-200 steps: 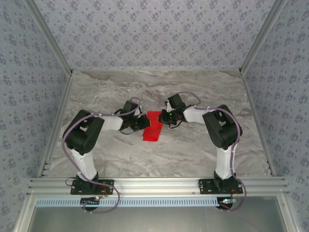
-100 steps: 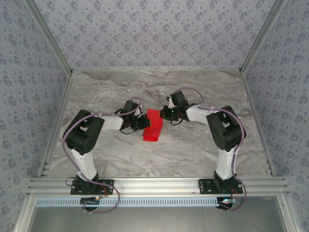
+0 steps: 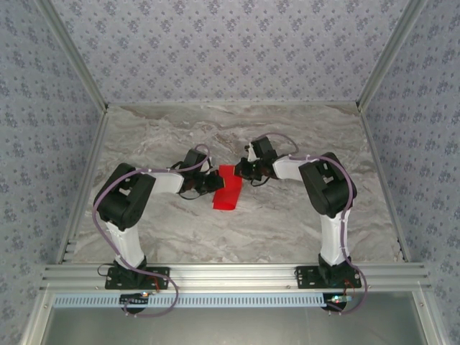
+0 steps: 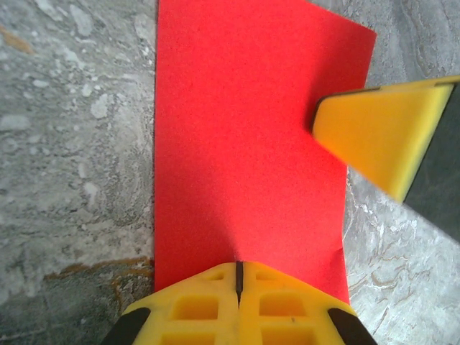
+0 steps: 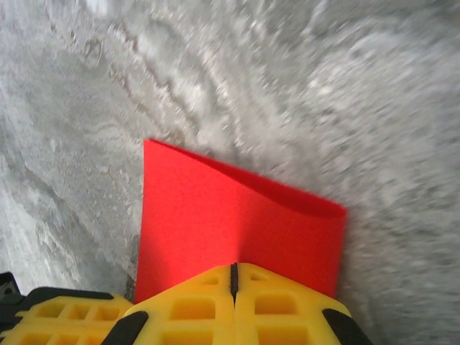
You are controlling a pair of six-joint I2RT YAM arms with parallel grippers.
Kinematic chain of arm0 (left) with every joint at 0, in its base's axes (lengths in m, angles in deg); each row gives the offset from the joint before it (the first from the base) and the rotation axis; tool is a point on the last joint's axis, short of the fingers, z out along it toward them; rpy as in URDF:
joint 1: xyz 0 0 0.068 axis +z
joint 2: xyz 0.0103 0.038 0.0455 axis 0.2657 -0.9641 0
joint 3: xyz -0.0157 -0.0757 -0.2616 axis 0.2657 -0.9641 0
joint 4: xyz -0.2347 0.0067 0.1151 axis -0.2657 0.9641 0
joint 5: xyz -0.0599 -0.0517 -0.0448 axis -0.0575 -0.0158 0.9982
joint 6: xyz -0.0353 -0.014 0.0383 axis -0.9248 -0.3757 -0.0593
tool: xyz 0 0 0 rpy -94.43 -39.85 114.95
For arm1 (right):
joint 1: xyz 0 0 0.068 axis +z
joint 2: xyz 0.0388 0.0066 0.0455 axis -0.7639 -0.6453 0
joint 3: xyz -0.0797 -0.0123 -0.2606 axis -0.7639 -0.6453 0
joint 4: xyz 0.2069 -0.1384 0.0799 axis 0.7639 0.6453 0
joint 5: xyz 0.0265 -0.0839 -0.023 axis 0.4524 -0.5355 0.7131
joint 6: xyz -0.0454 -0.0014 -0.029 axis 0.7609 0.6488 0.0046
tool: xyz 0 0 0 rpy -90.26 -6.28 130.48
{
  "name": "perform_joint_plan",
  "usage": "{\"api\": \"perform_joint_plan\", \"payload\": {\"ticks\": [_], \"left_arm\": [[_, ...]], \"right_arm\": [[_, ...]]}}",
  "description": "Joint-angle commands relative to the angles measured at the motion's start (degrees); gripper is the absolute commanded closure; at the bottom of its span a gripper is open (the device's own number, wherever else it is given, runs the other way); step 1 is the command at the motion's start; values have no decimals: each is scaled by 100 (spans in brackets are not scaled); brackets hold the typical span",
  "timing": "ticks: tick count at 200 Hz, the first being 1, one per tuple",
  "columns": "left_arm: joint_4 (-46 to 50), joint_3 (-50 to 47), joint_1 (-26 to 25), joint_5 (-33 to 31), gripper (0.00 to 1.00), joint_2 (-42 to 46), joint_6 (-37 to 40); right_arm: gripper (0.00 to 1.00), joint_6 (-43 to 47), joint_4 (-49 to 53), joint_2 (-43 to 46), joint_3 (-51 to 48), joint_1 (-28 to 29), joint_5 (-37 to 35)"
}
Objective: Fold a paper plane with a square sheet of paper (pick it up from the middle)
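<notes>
The square sheet of paper (image 3: 228, 194) is bright red and lies on the marble as a long rectangle, folded double. In the right wrist view its right edge (image 5: 287, 198) is a rounded fold. My left gripper (image 3: 213, 182) is shut, its yellow tips (image 4: 237, 267) resting on the middle of the sheet (image 4: 244, 144). My right gripper (image 3: 241, 172) is shut too, its tips (image 5: 232, 267) down on the sheet's far end. One of its yellow fingers (image 4: 381, 129) shows over the sheet's right edge in the left wrist view. The paper plane is out of view.
Grey marble table (image 3: 287, 223) with patterned walls on three sides and an aluminium rail (image 3: 230, 273) along the near edge. Both arms bend inward and meet at the table's middle. Open marble lies all around the sheet.
The right gripper has swung back and then leftward, ending closer to the sheet's far end. The left arm and the sheet have stayed put.
</notes>
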Motion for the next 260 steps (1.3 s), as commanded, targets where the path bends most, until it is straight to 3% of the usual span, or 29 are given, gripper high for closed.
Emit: {"api": "perform_joint_plan", "payload": {"ticks": [1,39,95,151,260], "left_arm": [[1568,-468,-48,-978,100,-692,197],[1535,-459,-65,-987,100,-708,179],[1507,-424,-72,-1027,100,-681,148],[1534,-385,-100,-1191,100,-596,205],[1697,-324,-121,-1352,100,-485,-41]], "right_arm": [[100,79,399,-255,171,-477,-660],[100,113,517,48,379,-567,-694],[100,-144,166,1184,-814,216,-200],[100,-496,-135,998,-1190,692,83],[100,392,735,783,-1080,728,336]]}}
